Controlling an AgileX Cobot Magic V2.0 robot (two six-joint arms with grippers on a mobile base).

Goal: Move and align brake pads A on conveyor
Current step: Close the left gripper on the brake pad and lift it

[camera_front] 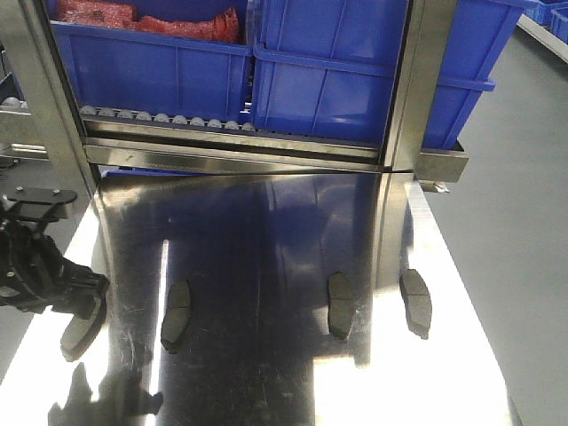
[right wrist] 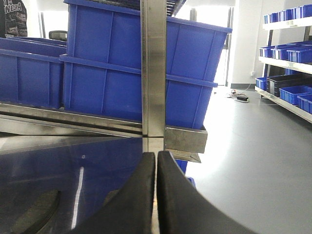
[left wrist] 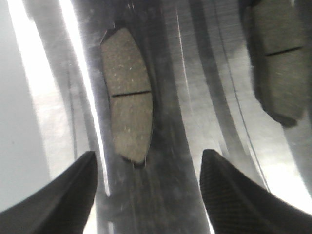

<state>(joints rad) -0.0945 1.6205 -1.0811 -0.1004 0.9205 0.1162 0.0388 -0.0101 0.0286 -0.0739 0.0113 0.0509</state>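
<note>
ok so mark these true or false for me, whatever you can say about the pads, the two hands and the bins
1. Four brake pads lie apart on the shiny steel table. True.
2. The left hand is shut on a pad. False: it is open, and the nearest pad lies untouched ahead of its fingers.
3. The right hand is shut with nothing in it. True.
4. The bins behind the table are green. False: they are blue.
</note>
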